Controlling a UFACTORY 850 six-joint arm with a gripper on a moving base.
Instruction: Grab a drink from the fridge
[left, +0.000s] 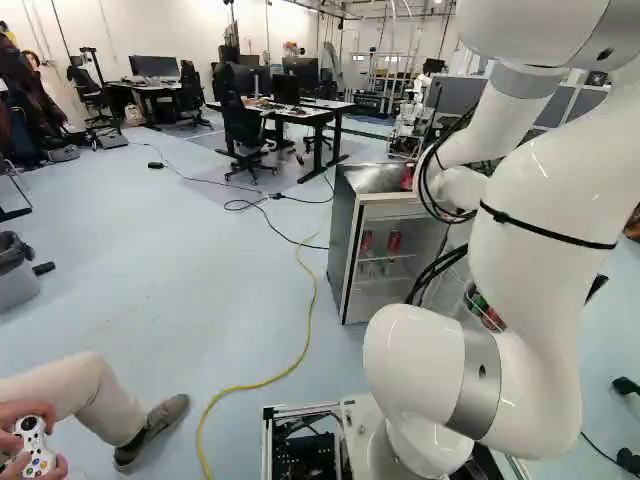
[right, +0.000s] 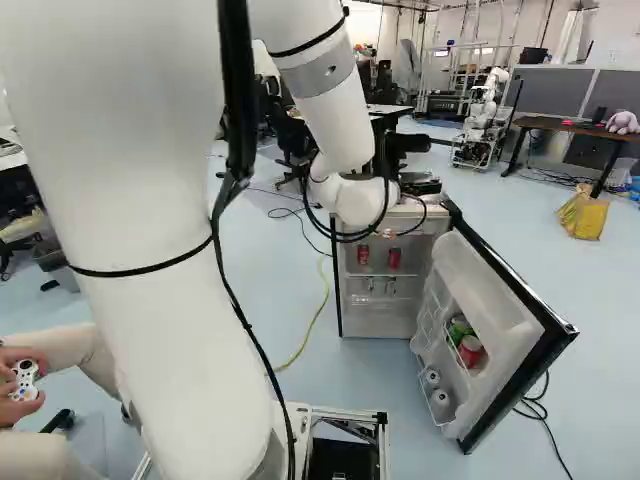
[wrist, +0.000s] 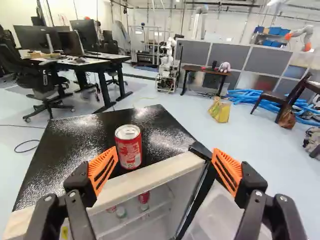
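Your tool (right: 405, 145) stands wide open, gripping nothing, with a red can (wrist: 128, 146) upright at its eleven o'clock on top of the fridge (wrist: 77, 142)

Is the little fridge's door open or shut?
Open. The door stands swung out from the fridge, and red cans show on a shelf inside.
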